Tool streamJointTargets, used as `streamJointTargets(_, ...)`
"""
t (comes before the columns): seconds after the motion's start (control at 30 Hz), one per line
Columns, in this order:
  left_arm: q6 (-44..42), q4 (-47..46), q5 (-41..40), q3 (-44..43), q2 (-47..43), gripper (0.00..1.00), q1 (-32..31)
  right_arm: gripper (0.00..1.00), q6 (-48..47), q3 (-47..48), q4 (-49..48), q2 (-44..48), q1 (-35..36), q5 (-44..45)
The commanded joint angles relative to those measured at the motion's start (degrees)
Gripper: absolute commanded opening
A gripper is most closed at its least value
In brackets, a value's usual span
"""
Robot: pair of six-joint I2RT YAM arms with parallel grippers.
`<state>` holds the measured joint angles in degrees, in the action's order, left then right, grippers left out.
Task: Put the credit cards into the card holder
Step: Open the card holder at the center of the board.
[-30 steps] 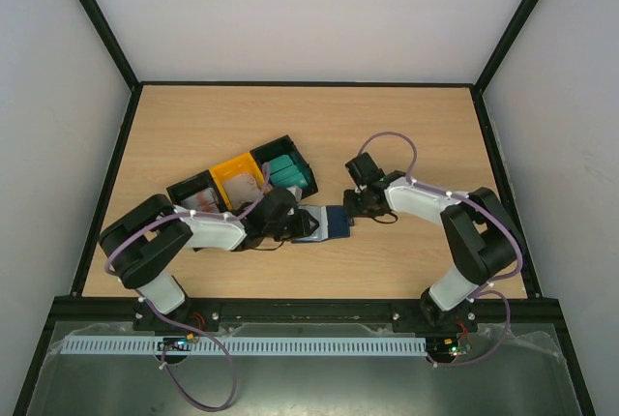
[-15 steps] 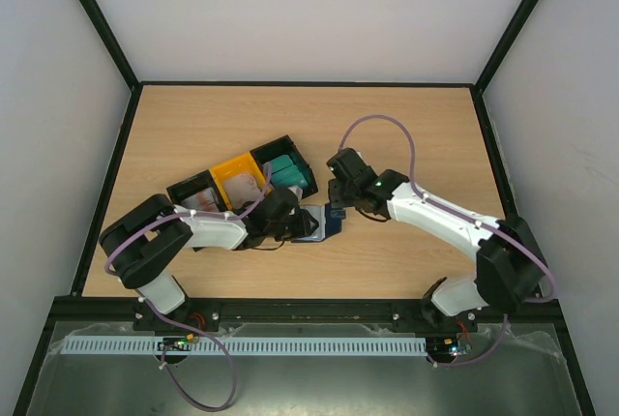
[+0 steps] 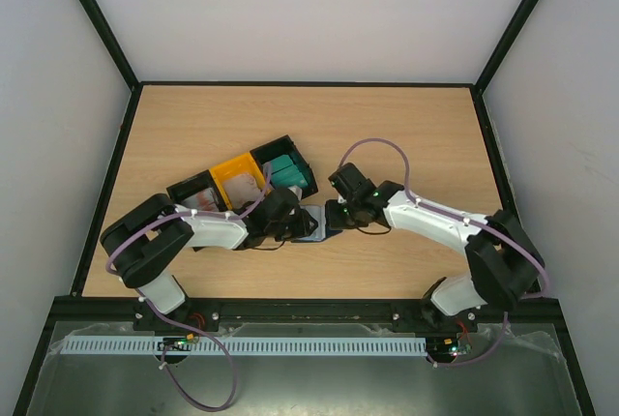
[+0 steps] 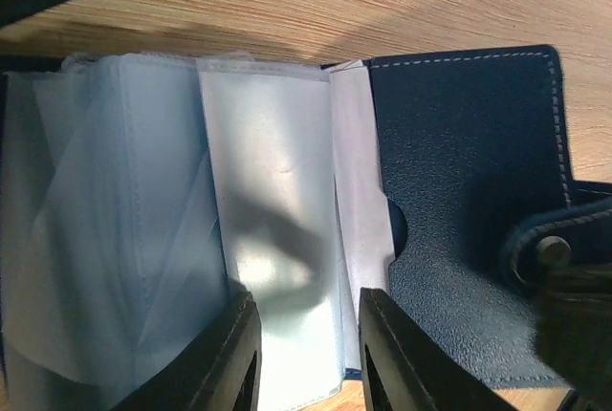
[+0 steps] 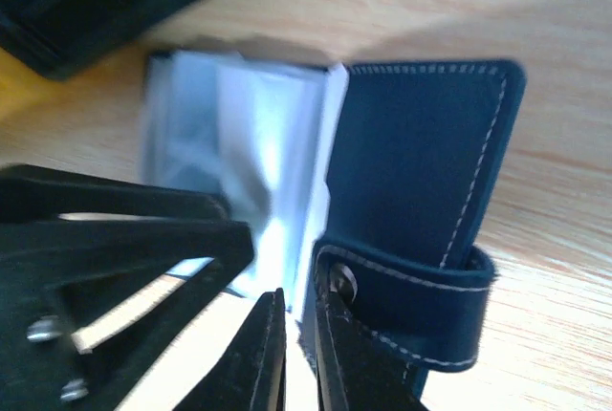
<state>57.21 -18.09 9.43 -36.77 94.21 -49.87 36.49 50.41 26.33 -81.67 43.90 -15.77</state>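
The card holder [image 3: 317,226] lies open on the table between my two grippers, its navy cover [image 4: 459,191] to the right of clear sleeves [image 4: 268,239]. My left gripper [image 3: 296,222] stands over the sleeves, and its jaws [image 4: 308,354] are apart with a flat sleeve under the gap. My right gripper [image 3: 333,215] has its jaws [image 5: 298,349] nearly shut above the cover beside the snap tab [image 5: 411,306]. Credit cards stay in the tray: teal ones [image 3: 285,172], whitish ones [image 3: 244,187] and red-marked ones [image 3: 200,201]. Neither gripper holds a card.
The black-and-yellow three-compartment tray [image 3: 230,165] sits just behind the card holder, touching the left arm's side. Its dark wall [image 5: 115,10] shows close above the holder in the right wrist view. Black frame rails edge the wooden table.
My right gripper swung from beside the tray up over the holder's right edge and closed there. The left gripper stayed on the sleeves and narrowed slightly.
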Motion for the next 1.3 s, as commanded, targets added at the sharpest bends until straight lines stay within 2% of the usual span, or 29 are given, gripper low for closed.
streamJointTargets(0.0,0.24,1.43,-0.26,-0.83,0.49,0.31,-0.31,0.11,0.22,-2.46,-0.51,-3.01,0.21,0.17)
streamJointTargets(0.1,-0.07,0.00,0.72,-0.61,-1.17,0.34,-0.31,0.15,0.18,-2.91,-1.05,-5.14,0.23,2.63)
streamJointTargets(0.33,-0.51,4.23,-3.35,-1.50,-5.22,0.55,-0.28,0.25,0.90,-4.11,-1.55,-7.21,0.22,7.76)
streamJointTargets(0.47,-0.91,5.98,-3.12,-3.04,-3.01,0.58,-0.24,0.26,1.38,-5.17,-2.77,-7.87,0.22,7.45)
streamJointTargets(0.73,-1.04,2.11,2.37,-4.37,1.14,0.48,-0.37,0.26,1.80,-6.47,-5.22,-8.45,0.18,5.15)
streamJointTargets(1.0,-2.60,-7.17,7.85,-4.16,1.28,0.39,-0.48,0.25,3.87,-8.27,-8.99,-5.94,0.22,4.58)
streamJointTargets(1.27,-3.87,-8.74,8.89,-5.15,3.80,0.34,-0.42,0.16,6.52,-9.74,-10.53,-4.13,0.15,8.00)
